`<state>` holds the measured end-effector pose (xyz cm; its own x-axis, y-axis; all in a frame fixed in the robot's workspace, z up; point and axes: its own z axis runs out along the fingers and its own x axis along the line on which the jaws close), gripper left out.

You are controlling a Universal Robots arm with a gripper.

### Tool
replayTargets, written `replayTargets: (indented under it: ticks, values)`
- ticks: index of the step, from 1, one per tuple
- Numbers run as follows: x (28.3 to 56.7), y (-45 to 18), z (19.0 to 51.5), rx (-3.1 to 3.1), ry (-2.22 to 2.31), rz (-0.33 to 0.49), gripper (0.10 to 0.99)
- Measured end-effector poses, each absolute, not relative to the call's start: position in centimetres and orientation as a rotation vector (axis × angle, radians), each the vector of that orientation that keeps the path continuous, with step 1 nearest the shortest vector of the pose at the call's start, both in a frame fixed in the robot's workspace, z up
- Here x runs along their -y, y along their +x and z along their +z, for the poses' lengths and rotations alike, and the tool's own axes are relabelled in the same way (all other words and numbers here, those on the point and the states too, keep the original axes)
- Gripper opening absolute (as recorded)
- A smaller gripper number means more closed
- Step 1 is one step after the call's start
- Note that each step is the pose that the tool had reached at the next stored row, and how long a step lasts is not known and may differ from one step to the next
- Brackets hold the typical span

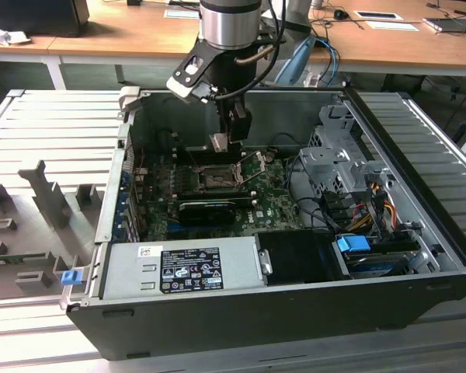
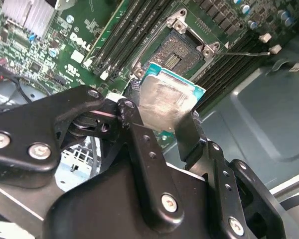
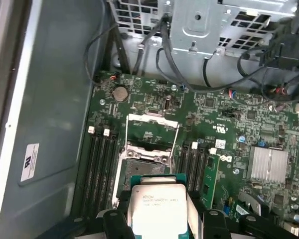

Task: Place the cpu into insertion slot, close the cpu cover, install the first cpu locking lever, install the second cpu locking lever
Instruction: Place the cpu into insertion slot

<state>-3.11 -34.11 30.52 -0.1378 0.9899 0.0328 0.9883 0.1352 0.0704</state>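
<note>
Large black metal computer case (image 1: 295, 307) is lying open on its side under the gripper. Grey box power supply (image 1: 128, 272) is sitting well off from the gripper, carrying a white-and-black printed label (image 1: 190, 270). Green motherboard (image 3: 214, 114) is spreading out below the gripper, with white printed lettering on it. White sticker (image 3: 30, 162) is showing on the case wall.

Black two-finger gripper (image 1: 227, 142) is hanging over the board, clamping the small square cpu with pale silvery metal top (image 3: 157, 204) by two opposite edges. The cpu is sitting flat between the fingers (image 2: 189, 132), apart from the board, with its metal top and printed lines facing the first wrist camera. Being square, it has no long axis; the print lines are running finger to finger.

Square black insertion slot with silvery rim (image 3: 144, 167) is lying bare just below the gripper. Thin silvery cpu cover frame (image 3: 152, 119) is standing flipped open beyond the slot.
</note>
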Motion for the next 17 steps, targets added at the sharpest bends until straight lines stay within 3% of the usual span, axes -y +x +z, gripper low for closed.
replayTargets:
  ticks: [17]
  values:
    - [34.1,-3.5,28.2,-2.201,2.202,0.113,0.529]
